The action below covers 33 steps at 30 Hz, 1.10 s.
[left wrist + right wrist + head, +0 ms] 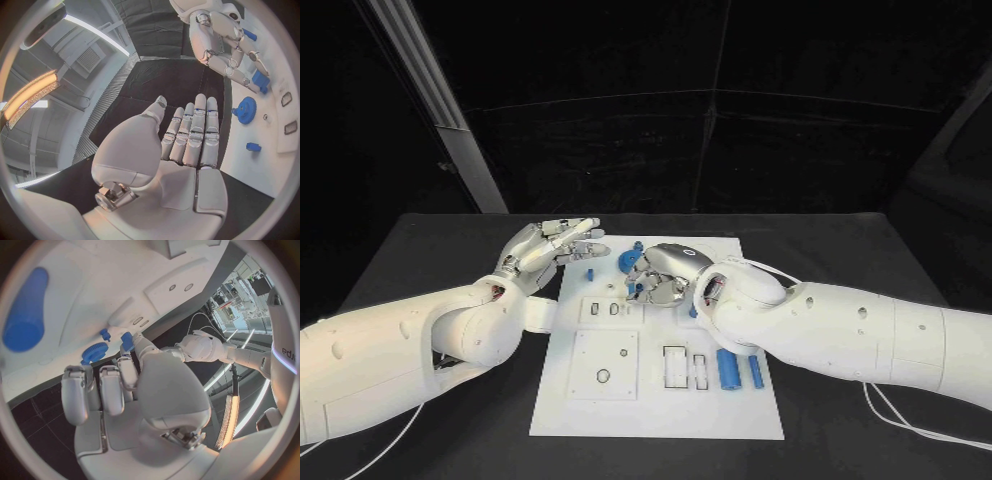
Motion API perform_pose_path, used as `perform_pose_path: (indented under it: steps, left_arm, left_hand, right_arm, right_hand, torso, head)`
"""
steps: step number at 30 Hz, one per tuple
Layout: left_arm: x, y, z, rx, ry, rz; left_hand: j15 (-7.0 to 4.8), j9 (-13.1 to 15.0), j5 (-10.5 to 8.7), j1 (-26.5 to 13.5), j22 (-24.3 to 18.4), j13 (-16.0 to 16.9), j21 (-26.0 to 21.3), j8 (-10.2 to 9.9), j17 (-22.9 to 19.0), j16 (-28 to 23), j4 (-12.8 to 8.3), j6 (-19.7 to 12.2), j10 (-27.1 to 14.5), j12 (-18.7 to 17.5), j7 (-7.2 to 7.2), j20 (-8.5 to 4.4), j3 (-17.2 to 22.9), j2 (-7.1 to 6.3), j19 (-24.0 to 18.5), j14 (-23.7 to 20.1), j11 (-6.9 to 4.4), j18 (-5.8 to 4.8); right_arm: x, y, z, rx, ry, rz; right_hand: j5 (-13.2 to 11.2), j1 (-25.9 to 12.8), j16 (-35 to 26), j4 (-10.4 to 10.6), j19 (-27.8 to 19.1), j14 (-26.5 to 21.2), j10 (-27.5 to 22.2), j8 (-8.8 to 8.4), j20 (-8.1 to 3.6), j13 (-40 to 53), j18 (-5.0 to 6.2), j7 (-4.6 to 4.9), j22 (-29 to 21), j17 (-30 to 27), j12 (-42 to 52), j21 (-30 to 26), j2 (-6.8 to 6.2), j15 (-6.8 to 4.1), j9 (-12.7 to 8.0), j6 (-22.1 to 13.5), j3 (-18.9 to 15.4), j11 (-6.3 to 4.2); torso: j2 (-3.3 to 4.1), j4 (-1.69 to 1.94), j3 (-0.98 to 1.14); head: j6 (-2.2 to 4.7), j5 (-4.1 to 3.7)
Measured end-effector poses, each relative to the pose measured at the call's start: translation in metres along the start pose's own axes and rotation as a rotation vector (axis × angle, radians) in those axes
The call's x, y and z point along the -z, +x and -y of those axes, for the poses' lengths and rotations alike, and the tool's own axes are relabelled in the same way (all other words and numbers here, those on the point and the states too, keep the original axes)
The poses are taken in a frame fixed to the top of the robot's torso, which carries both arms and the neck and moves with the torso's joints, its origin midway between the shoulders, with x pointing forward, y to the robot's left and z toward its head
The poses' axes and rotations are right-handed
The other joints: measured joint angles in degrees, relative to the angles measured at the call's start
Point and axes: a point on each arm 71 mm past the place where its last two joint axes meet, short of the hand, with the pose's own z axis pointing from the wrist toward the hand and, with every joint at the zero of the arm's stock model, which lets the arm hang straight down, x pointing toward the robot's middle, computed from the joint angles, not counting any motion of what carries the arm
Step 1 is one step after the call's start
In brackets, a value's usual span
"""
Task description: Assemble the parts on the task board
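Handling: the small blue part [127,340] is looking like light, stiff, smooth plastic; it is likely slipping if pinched loosely, so a fingertip pinch across its two flat sides is seeming best.
Part place: it is held in the right hand's fingertips above the far half of the board [661,420], just beside the gear [629,258].
Right hand: the right hand [668,278] is hanging over the far half of the board, fingers curling narrowly down with the tips clamping the part.
Left hand: the left hand [554,245] is hovering at the board's far left corner, fingers lying straight and close together, holding nothing.
Gear: its toothed rim is offering grip; taking it by opposite edges is looking safest.
Cylinders: two blue cylinders [728,368] are lying on the board's near right part, smooth and likely rolling if nudged.
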Motion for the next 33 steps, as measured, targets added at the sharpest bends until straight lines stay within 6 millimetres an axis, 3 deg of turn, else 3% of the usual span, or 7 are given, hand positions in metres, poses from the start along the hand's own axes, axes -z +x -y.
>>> perform_pose_path:
  steps: [18, 33]
  left_arm:
    - [-0.001, -0.001, 0.000, 0.006, 0.004, 0.009]
    - [-0.001, -0.001, 0.000, 0.008, 0.003, 0.009]
  left_hand:
    - [0.00, 0.0, 0.00, 0.0, 0.0, 0.0, 0.0, 0.0, 0.0, 0.0, -0.2, 0.0, 0.0, 0.0, 0.00, 0.00, 0.2, 0.00, 0.0, 0.0, 0.00, 0.00]
    - [0.00, 0.0, 0.00, 0.2, 0.0, 0.0, 0.0, 0.0, 0.0, 0.0, -0.2, 0.0, 0.0, 0.0, 0.00, 0.00, 0.2, 0.20, 0.0, 0.0, 0.00, 0.00]
  right_arm:
    - [-0.004, 0.018, -0.014, 0.056, -0.023, -0.040]
    - [-0.007, 0.019, -0.016, 0.070, -0.029, -0.052]
  right_hand:
    - [0.3, -0.5, 0.0, 0.0, -0.2, 0.2, 0.1, -0.19, -0.21, 0.1, 0.00, -0.17, 0.0, 0.0, 0.0, 0.0, -0.54, -0.21, 0.0, 0.2, 0.3, -0.12]
    - [0.8, -1.1, 0.0, 0.0, -0.2, 0.2, -0.1, 0.08, -0.21, -0.6, 0.00, -0.30, 0.0, 0.0, -1.0, 0.0, -1.07, -0.20, 0.3, 0.4, 0.3, -0.32]
  torso:
    - [-0.02, -0.05, 0.00]
    - [-0.07, -0.08, -0.02]
  head:
    - [-0.69, 0.81]
    - [-1.16, 0.60]
